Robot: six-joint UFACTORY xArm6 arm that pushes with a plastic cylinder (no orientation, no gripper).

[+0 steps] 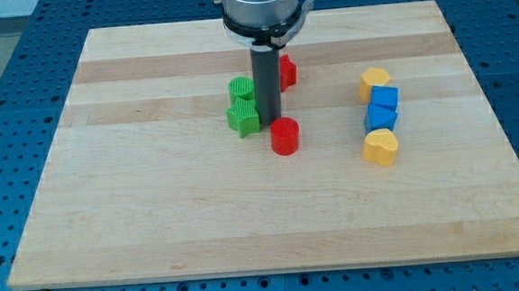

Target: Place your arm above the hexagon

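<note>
The yellow hexagon [374, 82] lies on the wooden board [155, 215] at the view's right, at the top of a short column of blocks. My tip [267, 121] rests on the board near the middle, well to the left of the hexagon. It stands between a green star [242, 118] on its left and a red cylinder [284, 137] just at its lower right. A green round block [241, 89] sits above the star. A red block [287, 71] is partly hidden behind the rod, so its shape is unclear.
Below the hexagon lie two blue blocks [385, 97] [380, 118] and then a yellow heart [380, 147], all close together. The arm's grey flange [262, 5] hangs over the board's top edge. A blue perforated table [4, 107] surrounds the board.
</note>
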